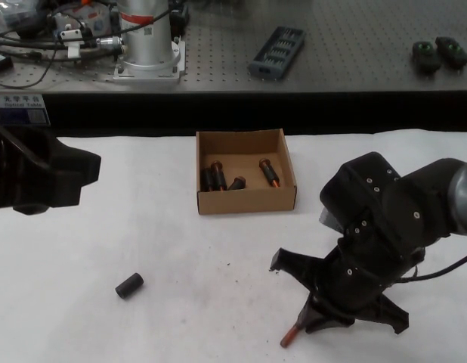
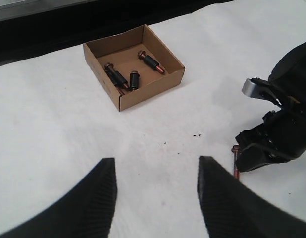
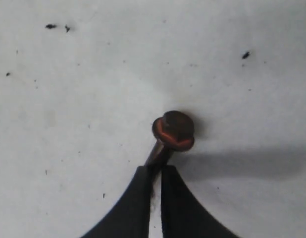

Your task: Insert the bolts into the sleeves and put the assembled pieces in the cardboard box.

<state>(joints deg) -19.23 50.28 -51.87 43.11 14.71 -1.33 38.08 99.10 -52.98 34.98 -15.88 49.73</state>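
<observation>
My right gripper [image 3: 155,171] is shut on the shank of a copper-coloured bolt [image 3: 174,130], whose hex head sticks out past the fingertips just over the white table. In the high view this gripper [image 1: 305,321] is low at the front right, with the bolt [image 1: 292,333] angled down to the table. A loose black sleeve [image 1: 129,285] lies on the table at the front left. The cardboard box [image 1: 245,200] stands at the middle of the table's back edge and holds assembled pieces [image 1: 267,172]. My left gripper [image 2: 155,198] hangs open and holds nothing, well back from the box [image 2: 153,89].
Behind the white table runs a perforated metal bench [image 1: 354,53] with a metal post [image 1: 146,34], cables, a blue-grey rack [image 1: 277,51] and two dark parts [image 1: 440,54]. Small dark specks [image 2: 196,135] dot the cloth.
</observation>
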